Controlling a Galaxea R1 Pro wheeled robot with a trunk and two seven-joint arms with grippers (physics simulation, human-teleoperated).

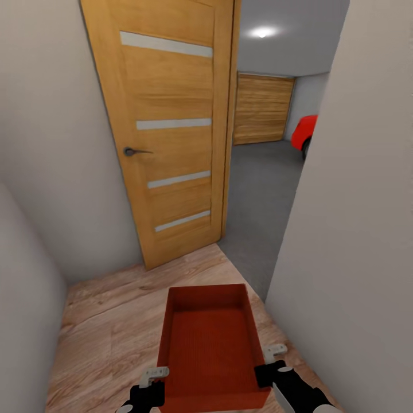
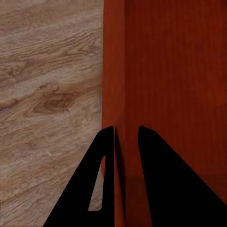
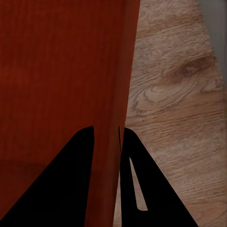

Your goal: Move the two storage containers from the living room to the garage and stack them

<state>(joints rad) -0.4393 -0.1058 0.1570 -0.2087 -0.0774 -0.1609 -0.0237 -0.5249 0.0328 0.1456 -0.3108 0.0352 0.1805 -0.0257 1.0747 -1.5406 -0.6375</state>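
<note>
So the robot was sitting in a narrow hallway with one orange-red storage container (image 1: 211,344) carried out front at about 6 o'clock in the head view, open side up, above the light wood plank floor (image 1: 109,321). Left gripper (image 1: 154,383) had its jaws pinched on the bin's left wall, one finger inside and one outside; the left wrist view made that pretty clear, left gripper (image 2: 126,135) clamped right on the wall. Same deal on the other side: right gripper (image 1: 269,361) was closed on the right wall, and in the right wrist view the right gripper (image 3: 107,135) straddled that wall too. At 11 o'clock a wooden door (image 1: 169,126) stood open, and through the gap at 12 to 1 o'clock you could see the garage: grey concrete floor (image 1: 258,189), a wooden panel door (image 1: 263,109) at the back, and part of a red car (image 1: 304,133) at 1 o'clock
</note>
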